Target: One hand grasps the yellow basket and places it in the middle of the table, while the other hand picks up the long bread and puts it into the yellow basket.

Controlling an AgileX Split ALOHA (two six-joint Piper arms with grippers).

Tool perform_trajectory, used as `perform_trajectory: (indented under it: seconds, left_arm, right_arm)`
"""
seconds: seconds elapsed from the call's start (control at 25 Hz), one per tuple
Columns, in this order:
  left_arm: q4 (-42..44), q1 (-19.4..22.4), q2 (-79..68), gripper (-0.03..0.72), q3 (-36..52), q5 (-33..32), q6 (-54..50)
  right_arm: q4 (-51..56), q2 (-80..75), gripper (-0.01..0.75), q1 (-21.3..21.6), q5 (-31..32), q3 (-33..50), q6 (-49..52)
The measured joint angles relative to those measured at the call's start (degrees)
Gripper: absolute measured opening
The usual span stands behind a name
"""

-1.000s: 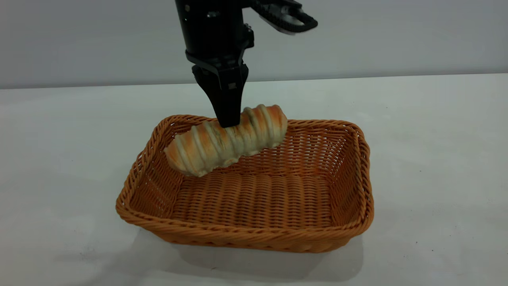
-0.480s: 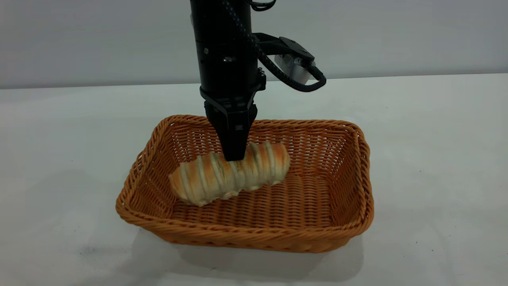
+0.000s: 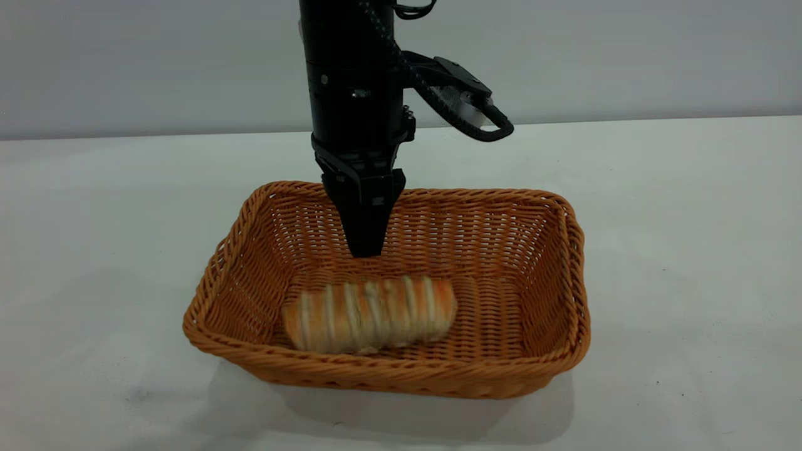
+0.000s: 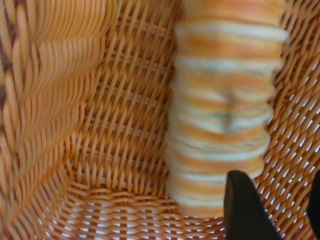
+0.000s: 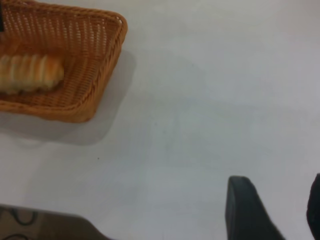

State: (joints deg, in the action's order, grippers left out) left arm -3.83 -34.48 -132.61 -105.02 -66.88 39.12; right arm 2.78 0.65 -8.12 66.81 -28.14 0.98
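The left gripper (image 3: 365, 249) hangs straight down over the yellow basket (image 3: 567, 326), its tip inside the rim and just above the long bread (image 3: 371, 311). It holds nothing: there is a clear gap between the tip and the loaf. In the left wrist view two dark fingers (image 4: 245, 210) show with basket weave between them, so the fingers are spread apart. The long bread lies flat on the basket's woven floor, lengthwise along it, nearer the basket's front wall than its back wall, with bare weave at both ends. The basket sits on the table (image 3: 689, 219), its shadow falling on the white top in front of it. The right gripper (image 5: 272, 210) is over bare table, well apart from the basket's side; its fingers also stand apart, pinching nothing.
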Motion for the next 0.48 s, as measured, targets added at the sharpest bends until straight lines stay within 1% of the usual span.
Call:
perform_trajectory:
  seconds: [0.08, 0.2, 0.32, 0.48]
  left_arm:
    - [1.3, 0.0, 0.0, 0.4, -1.3, 0.0, -2.1]
    - [2.1, 0.0, 0.3, 0.407, -5.7, 0.0, -6.6]
    - [2.1, 0.0, 3.3, 0.403, -9.3, 0.0, -10.5]
    - [2.2, 0.0, 10.0, 0.376, -12.2, 1.1, -15.0]
  right_arm:
    - [0.0, 0.0, 0.339, 0.0, 0.0, 0.0, -0.1]
    - [-0.6, 0.0, 0.339, 0.0, 0.0, 0.0, -0.3]
    - [-2.2, 0.0, 0.339, 0.0, 0.0, 0.0, -0.3]
    - [-3.8, 0.0, 0.339, 0.0, 0.0, 0.0, -0.3]
